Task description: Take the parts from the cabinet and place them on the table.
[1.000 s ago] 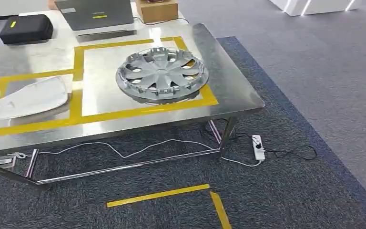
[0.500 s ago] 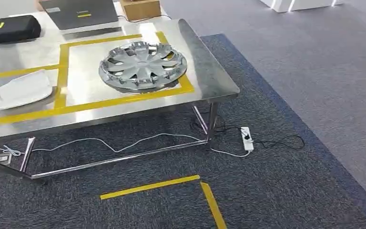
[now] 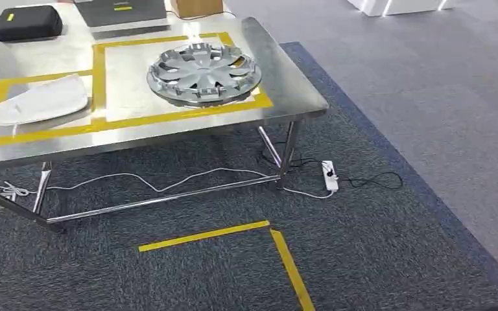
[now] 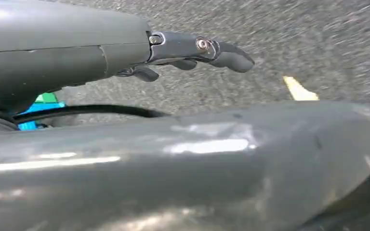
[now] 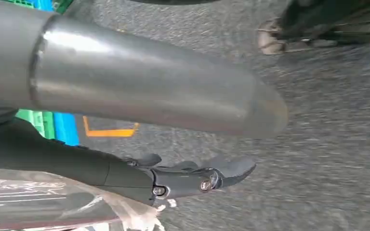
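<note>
On the steel table (image 3: 285,91), the white flat part (image 3: 39,103) lies at the left inside a yellow-taped box, and the silver wheel cover (image 3: 203,70) sits to its right in the next box. Both arms hang toward the carpet. The left hand (image 4: 192,53) has its fingers (image 4: 229,55) extended and holds nothing. The right hand (image 5: 192,178) lies against a plastic-wrapped part (image 5: 53,202), but I cannot tell whether it grips it.

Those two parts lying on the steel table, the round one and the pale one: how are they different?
The hubcap is round, silver-grey and spoked with open gaps; the white panel is smooth, solid and tapers to a point. The hubcap stands taller; the panel lies low. The hubcap is in the right taped box, the panel in the left. Both rest on the table inside yellow tape.
</note>
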Tool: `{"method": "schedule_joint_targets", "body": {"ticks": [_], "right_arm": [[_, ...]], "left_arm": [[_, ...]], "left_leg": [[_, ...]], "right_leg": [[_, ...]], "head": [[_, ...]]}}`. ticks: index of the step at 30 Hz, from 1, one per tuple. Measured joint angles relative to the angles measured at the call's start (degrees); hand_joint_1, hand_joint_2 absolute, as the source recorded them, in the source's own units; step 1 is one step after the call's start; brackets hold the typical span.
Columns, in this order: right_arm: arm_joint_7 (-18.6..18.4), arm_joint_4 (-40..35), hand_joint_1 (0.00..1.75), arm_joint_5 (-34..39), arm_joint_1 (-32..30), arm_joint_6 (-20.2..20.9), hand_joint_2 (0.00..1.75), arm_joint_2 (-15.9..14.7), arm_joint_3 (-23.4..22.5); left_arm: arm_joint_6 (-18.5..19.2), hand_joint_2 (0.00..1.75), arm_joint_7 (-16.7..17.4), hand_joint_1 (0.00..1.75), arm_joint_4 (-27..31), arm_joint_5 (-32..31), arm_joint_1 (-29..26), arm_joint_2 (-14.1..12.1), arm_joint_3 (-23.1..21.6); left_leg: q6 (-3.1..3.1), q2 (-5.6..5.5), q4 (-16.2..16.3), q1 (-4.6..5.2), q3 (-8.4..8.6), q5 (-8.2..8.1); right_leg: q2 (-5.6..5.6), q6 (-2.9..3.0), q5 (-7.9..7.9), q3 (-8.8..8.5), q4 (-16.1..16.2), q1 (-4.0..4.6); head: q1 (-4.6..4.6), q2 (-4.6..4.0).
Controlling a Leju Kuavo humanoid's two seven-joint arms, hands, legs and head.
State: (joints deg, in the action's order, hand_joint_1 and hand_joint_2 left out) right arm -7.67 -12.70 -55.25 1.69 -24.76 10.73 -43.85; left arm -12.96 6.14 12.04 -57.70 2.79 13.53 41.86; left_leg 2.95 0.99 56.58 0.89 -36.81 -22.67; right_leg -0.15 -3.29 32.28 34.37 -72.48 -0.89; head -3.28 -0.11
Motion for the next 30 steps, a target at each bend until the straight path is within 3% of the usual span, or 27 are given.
{"method": "schedule_joint_targets", "body": {"ticks": [1, 3, 4, 6, 7, 8, 9, 11, 12, 13, 14, 15, 16, 17, 18, 19, 21, 22, 23, 24, 26, 27, 28, 30], "right_arm": [[0.0, 0.0, 0.00, 0.0, 0.0, 0.1, 0.00, -0.1, 0.0], [0.1, 0.0, 0.00, -0.1, 0.3, 0.3, 0.00, -0.3, -0.1], [0.2, 0.0, 0.00, -0.1, 0.4, 0.4, 0.00, -0.3, -0.2], [0.2, 0.0, 0.00, -0.2, 0.3, 0.5, 0.00, -0.3, -0.3], [0.2, 0.1, 0.00, -0.2, 0.1, 0.7, 0.00, -0.3, -0.4], [0.1, 0.1, 0.00, -0.3, 0.1, 0.7, 0.00, -0.4, -0.5], [-0.1, 0.1, 0.00, -0.3, 0.0, 0.7, 0.00, -0.5, -0.7], [-0.1, 0.1, 0.00, -0.5, -0.1, 0.8, 0.00, -0.6, -0.9], [-0.1, 0.2, 0.00, -0.5, -0.2, 0.8, 0.00, -0.6, -0.9], [-0.1, 0.2, 0.00, -0.5, -0.2, 0.9, 0.00, -0.6, -1.0], [-0.1, 0.2, 0.00, -0.5, -0.1, 0.9, 0.00, -0.6, -1.0], [-0.1, 0.2, 0.00, -0.5, -0.1, 0.9, 0.00, -0.6, -1.0], [-0.1, 0.2, 0.00, -0.6, -0.1, 0.9, 0.00, -0.6, -1.0], [-0.1, 0.2, 0.00, -0.6, 0.0, 0.9, 0.00, -0.6, -1.1], [0.0, 0.1, 0.00, -0.7, 0.0, 0.9, 0.00, -0.7, -1.1], [0.1, 0.1, 0.00, -0.9, 0.0, 1.0, 0.00, -0.7, -1.1], [0.2, 0.1, 0.00, -1.1, 0.0, 1.2, 0.00, -0.7, -1.2], [0.2, 0.1, 0.00, -1.3, -0.1, 1.3, 0.00, -0.7, -1.2], [0.2, 0.2, 0.00, -1.4, -0.2, 1.3, 0.00, -0.8, -1.2], [0.2, 0.2, 0.00, -1.5, -0.2, 1.4, 0.00, -1.0, -1.2], [0.2, 0.2, 0.00, -1.6, -0.2, 1.5, 0.00, -1.1, -1.2], [0.2, 0.2, 0.00, -1.6, -0.2, 1.5, 0.00, -1.2, -1.2], [0.2, 0.2, 0.00, -1.6, -0.2, 1.5, 0.00, -1.2, -1.2], [0.2, 0.2, 0.00, -1.6, -0.2, 1.5, 0.00, -1.3, -1.2]], "left_arm": [[0.0, 0.00, 0.0, 0.00, 0.0, -0.1, 0.1, 0.0, 0.0], [0.0, 0.00, 0.1, 0.00, 0.0, -0.1, 0.3, 0.2, 0.0], [0.0, 0.00, 0.1, 0.00, 0.0, -0.1, 0.3, 0.3, 0.0], [0.0, 0.00, 0.1, 0.00, 0.0, -0.2, 0.4, 0.3, 0.0], [0.0, 0.00, 0.2, 0.00, 0.0, -0.1, 0.2, 0.3, 0.0], [0.0, 0.00, 0.2, 0.00, 0.0, -0.1, 0.1, 0.3, 0.0], [-0.1, 0.00, 0.2, 0.00, 0.0, -0.2, -0.1, 0.3, 0.0], [-0.2, 0.00, 0.4, 0.00, 0.0, -0.3, -0.2, 0.2, 0.1], [-0.2, 0.00, 0.4, 0.00, 0.0, -0.4, -0.1, 0.2, 0.1], [-0.2, 0.00, 0.4, 0.00, 0.0, -0.4, -0.1, 0.2, 0.1], [-0.2, 0.00, 0.4, 0.00, 0.0, -0.4, -0.1, 0.2, 0.1], [-0.2, 0.00, 0.4, 0.00, 0.0, -0.4, -0.1, 0.2, 0.1], [-0.2, 0.00, 0.4, 0.00, 0.0, -0.4, -0.1, 0.2, 0.1], [-0.2, 0.00, 0.4, 0.00, 0.0, -0.4, -0.1, 0.2, 0.1], [-0.1, 0.00, 0.4, 0.00, 0.0, -0.5, 0.0, 0.3, 0.1], [-0.1, 0.00, 0.4, 0.00, 0.0, -0.5, 0.0, 0.3, 0.1], [-0.1, 0.00, 0.7, 0.00, 0.0, -0.5, 0.2, 0.5, 0.1], [-0.1, 0.00, 0.7, 0.00, 0.0, -0.5, 0.1, 0.5, 0.1], [-0.1, 0.00, 0.7, 0.00, 0.0, -0.5, 0.2, 0.6, 0.1], [-0.1, 0.00, 0.9, 0.00, 0.0, -0.5, 0.3, 0.7, 0.1], [-0.1, 0.00, 0.9, 0.00, 0.0, -0.4, 0.4, 0.7, 0.2], [-0.1, 0.00, 1.0, 0.00, 0.0, -0.4, 0.4, 0.7, 0.2], [0.0, 0.00, 1.0, 0.00, 0.0, -0.4, 0.5, 0.8, 0.2], [0.0, 0.00, 1.2, 0.00, 0.0, -0.4, 0.5, 0.8, 0.2]], "left_leg": [[-0.13, -0.01, 0.1, 0.00, -0.93, 0.77], [-0.67, -0.12, 0.6, 0.31, -1.78, 1.94], [-0.95, 0.02, 0.9, 0.33, -2.07, 2.80], [-1.43, 0.14, 0.2, -0.03, -2.25, 4.50], [-1.76, -0.04, 0.1, 0.15, -2.68, 5.05], [-2.45, -0.41, 0.6, -0.16, -3.05, 2.48], [-2.92, -0.50, 2.9, -0.33, -3.40, -1.58], [-3.60, -0.51, 11.2, -0.75, -4.31, -8.90], [-3.83, -0.51, 15.7, -0.91, -4.53, -10.74], [-3.98, -0.51, 18.5, -1.09, -4.26, -10.29], [-4.07, -0.52, 19.0, -1.25, -3.20, -8.34], [-4.10, -0.53, 17.5, -1.41, -1.23, -6.07], [-4.09, -0.53, 13.9, -1.52, 1.85, -4.39], [-4.02, -0.73, 8.6, -1.64, 5.81, -4.51], [-3.84, -1.23, 3.3, -1.55, 9.11, -6.93], [-3.16, -1.36, 1.0, -1.28, 10.07, -7.86], [-2.83, -1.32, 0.9, -1.01, 9.16, -7.88], [-2.05, -1.19, 0.7, -0.99, 8.30, -7.26], [-1.18, -0.80, 0.4, -1.26, 7.91, -6.53], [-0.65, -0.72, 0.4, -1.12, 7.15, -6.00], [0.03, -0.57, 0.4, -0.74, 5.60, -4.72], [0.18, -0.48, 0.5, -0.47, 4.74, -3.97], [0.25, -0.40, 0.5, -0.21, 3.81, -3.22], [0.21, -0.32, 0.6, 0.16, 1.98, -1.77]], "right_leg": [[-0.01, 0.21, -1.34, -3.45, 3.9, 0.07], [-0.09, 0.73, 1.07, -13.17, 16.2, 0.53], [-0.07, 1.31, 2.99, -14.55, 20.2, 0.45], [0.07, 1.84, 2.22, -13.36, 19.0, 0.90], [-0.11, 2.31, 1.28, -12.70, 19.0, 0.56], [-0.42, 2.80, 0.54, -11.81, 19.0, 0.39], [-0.53, 3.25, -0.13, -11.07, 19.0, 0.38], [-0.66, 3.42, -1.64, -9.29, 18.8, 0.39], [-0.73, 3.33, -2.36, -8.18, 18.5, 0.38], [-0.77, 3.19, -2.99, -7.03, 18.1, 0.34], [-0.83, 3.03, -3.55, -6.28, 17.5, 0.29], [-0.89, 2.86, -4.00, -4.93, 16.9, 0.22], [-0.84, 2.65, -4.46, -3.68, 16.3, 0.12], [-0.75, 2.33, -4.90, -2.71, 15.6, 0.07], [-0.72, 1.92, -5.20, -1.85, 15.2, 0.23], [-0.74, 1.53, -5.83, -1.40, 15.0, 0.22], [-0.80, 0.83, -6.94, -0.58, 15.0, 0.06], [-0.75, 0.30, -7.52, -0.30, 15.1, 0.10], [-0.56, 0.09, -6.32, 0.04, 14.6, -0.17], [-0.36, -0.01, -3.57, 1.10, 13.0, -0.16], [-0.06, -0.09, 3.25, 3.48, 4.9, -0.16], [-0.05, -0.13, 5.26, 4.44, 0.6, -0.12], [-0.05, -0.14, 5.39, 4.60, -2.0, -0.12], [-0.05, 0.23, 1.19, 1.93, -1.3, 0.06]], "head": [[0.02, 0.00], [-0.22, 0.00], [-0.04, 0.00], [-0.13, 0.00], [-0.24, -0.02], [0.09, 0.00], [0.11, 0.00], [0.24, 0.00], [0.30, 0.00], [0.28, 0.00], [0.28, 0.00], [0.30, 0.00], [0.26, 0.00], [0.28, 0.00], [0.37, 0.00], [0.11, 0.00], [0.26, 0.00], [0.13, 0.00], [0.28, 0.00], [-0.02, 0.00], [-0.22, 0.00], [-0.18, 0.00], [-0.20, 0.00], [-0.18, 0.00]]}}
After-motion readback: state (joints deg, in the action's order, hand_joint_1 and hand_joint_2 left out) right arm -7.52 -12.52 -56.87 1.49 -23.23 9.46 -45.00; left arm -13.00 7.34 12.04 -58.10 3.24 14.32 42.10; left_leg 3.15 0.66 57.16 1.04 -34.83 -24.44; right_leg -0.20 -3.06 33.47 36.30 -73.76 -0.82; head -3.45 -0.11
